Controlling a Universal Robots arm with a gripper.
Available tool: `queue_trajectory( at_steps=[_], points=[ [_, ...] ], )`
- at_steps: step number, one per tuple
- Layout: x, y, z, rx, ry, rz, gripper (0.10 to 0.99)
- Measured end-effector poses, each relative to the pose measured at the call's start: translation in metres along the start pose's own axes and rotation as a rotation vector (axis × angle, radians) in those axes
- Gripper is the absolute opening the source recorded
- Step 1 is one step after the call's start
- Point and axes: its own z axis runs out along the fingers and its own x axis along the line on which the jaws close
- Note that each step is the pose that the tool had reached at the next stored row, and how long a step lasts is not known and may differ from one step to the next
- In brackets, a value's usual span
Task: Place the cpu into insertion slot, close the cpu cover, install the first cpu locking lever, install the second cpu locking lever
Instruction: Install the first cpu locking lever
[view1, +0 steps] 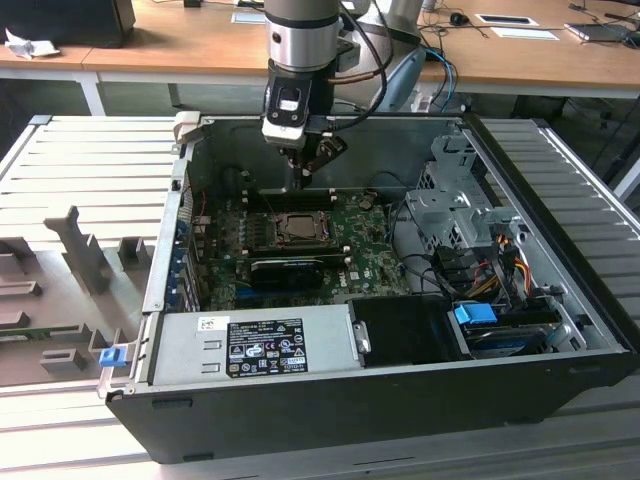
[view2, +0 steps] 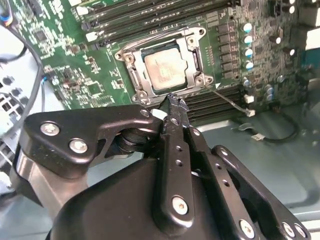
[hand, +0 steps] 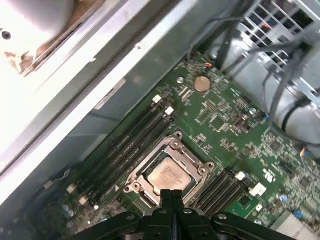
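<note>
Cpu (view2: 167, 70) sits in the insertion slot (view2: 154, 50) on the green motherboard (view2: 75, 75), with the cpu cover (view2: 136, 75) folded down around it. The gripper (view2: 175, 100), fingers pressed together and holding nothing, hovers just beside the socket near a thin wire locking lever (view2: 230, 100). Latching the lever likely calls for steady sideways-and-down pressure, clear of the chip.

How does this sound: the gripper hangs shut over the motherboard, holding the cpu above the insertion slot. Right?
Not quite. The gripper does hang shut over the motherboard, but it holds nothing: the cpu already lies in the insertion slot, as the second wrist view shows.
</note>
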Motion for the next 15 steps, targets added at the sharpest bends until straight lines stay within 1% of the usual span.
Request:
queue_trajectory(
  at_steps=[1,7,15],
  points=[
    [0.0000,0.0000,0.0001,0.000,0.0017,-0.030,0.106],
    [0.0004,-0.0005,0.0002,0.000,0.0073,-0.145,0.106],
    [0.0013,-0.0020,0.0027,0.000,0.0119,-0.231,0.106]
  ],
)
